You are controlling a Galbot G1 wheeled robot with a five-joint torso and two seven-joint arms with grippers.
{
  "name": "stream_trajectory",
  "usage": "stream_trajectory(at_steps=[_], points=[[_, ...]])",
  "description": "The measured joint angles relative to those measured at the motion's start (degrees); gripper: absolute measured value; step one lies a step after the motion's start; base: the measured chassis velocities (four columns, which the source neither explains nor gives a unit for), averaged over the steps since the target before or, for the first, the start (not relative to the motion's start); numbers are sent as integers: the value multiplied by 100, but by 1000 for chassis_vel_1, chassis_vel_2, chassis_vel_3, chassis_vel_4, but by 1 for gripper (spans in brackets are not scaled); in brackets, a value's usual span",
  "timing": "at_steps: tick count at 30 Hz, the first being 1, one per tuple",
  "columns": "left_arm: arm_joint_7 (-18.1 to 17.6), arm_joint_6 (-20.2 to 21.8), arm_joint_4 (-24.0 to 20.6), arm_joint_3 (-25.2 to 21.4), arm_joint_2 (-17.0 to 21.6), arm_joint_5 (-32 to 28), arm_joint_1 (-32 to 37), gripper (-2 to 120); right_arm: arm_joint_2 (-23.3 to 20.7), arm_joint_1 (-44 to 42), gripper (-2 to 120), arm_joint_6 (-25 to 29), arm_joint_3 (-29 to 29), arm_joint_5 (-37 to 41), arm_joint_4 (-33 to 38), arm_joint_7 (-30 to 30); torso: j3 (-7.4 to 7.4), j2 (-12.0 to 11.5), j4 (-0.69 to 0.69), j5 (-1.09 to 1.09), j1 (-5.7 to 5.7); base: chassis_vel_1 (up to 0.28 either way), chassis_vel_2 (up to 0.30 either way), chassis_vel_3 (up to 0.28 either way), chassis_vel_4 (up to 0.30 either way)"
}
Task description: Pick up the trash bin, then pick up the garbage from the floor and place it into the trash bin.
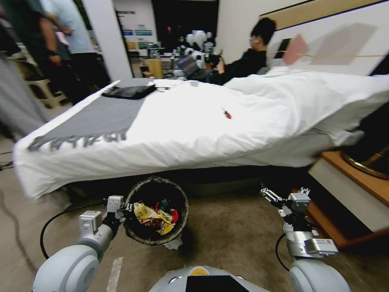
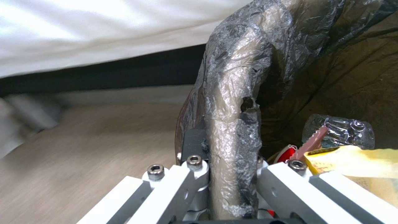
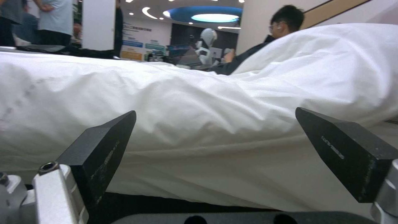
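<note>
- My left gripper point(image 1: 123, 211) is clenched on the rim of the trash bin point(image 1: 137, 233), with garbage point(image 1: 154, 217) inside.
- My right gripper point(image 1: 283, 194) is empty, jaws spread; I think it must find more litter next.

Beige carpet floor point(image 1: 235, 239) runs under the bed point(image 1: 194, 125). A white scrap point(image 1: 175, 243) lies on the carpet. On the bed's white duvet lie a grey runner point(image 1: 95, 119), a black pouch point(image 1: 129, 91) and a red-handled screwdriver point(image 1: 226, 114).

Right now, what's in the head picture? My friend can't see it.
The left hand grips the rim of the bin, which holds yellow wrappers. The right hand hangs open above the carpet, before a white bed.
</note>
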Motion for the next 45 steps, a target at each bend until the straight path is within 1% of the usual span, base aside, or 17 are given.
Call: stream_trajectory(at_steps=[17, 45], points=[[-2, 0, 0, -9, 20, -32, -65, 2, -14, 108, 100, -45, 0, 37, -178, 25, 0, 0, 0, 0, 1, 126, 124, 123, 120], [-37, 0, 0, -17, 13, -36, -41, 2, -6, 104, 100, -35, 82, 116, -250, 29, 0, 0, 2, 0, 0, 120, 125, 124, 123]])
